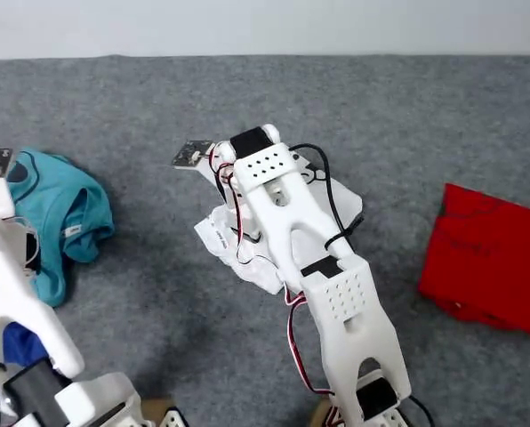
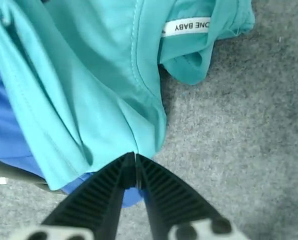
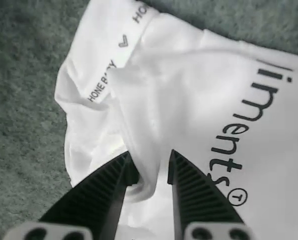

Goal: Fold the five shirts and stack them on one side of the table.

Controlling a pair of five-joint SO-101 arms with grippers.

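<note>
Shirts are counted at five on the grey worktop (image 1: 158, 98): one teal shirt (image 1: 65, 205), one blue shirt (image 1: 16, 345), one white shirt, one red shirt and one dark olive shirt. The teal shirt is bunched at the left edge, and the blue shirt is largely covered by it. The white shirt is crumpled near the middle and partly hidden in the high view by the right arm (image 1: 336, 285) and its red and black cables (image 1: 292, 342). The red shirt is laid folded at the right side, well apart from the others. The left end effector (image 2: 135, 165) is closed on the hem of the teal shirt, where the creases are drawn together. The right end effector (image 3: 149, 155) is held open, with a fold of the white shirt between its jaws.
</note>
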